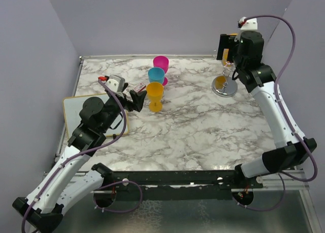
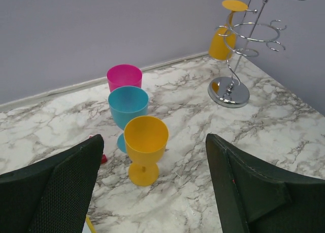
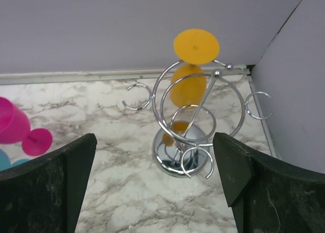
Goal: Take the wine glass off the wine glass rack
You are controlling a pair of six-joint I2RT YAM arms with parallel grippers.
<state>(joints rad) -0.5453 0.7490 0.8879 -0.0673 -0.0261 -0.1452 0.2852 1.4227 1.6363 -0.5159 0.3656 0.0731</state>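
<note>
No writing I can read; a red-and-white tag (image 1: 138, 87) by my left claw (image 1: 136, 98) is too small to make out.

Left claw: fingers (image 2: 56, 187) spread wide, nothing between them, touching nothing. It is held high over the marble table (image 1: 203, 131), toward the left edge, pointing at three upright goblets near the middle of the far half. The orange goblet (image 2: 145, 147) is nearest, just ahead of the claw and apart from it. The blue goblet (image 2: 128, 107) is right behind that, the pink goblet (image 2: 124, 77) furthest back.

Right claw (image 3: 155, 187): fingers (image 3: 56, 187) wide apart too, empty, held above the wine glass rack (image 3: 190, 126), not touching it.

The rack stands on its round shiny base near the table's far right corner. The wine glass (image 3: 188, 83), orange, hangs upside down from a wire loop on the rack's far side, foot up, bowl down.

A white board (image 1: 71, 108) lies at the table's left edge.
</note>
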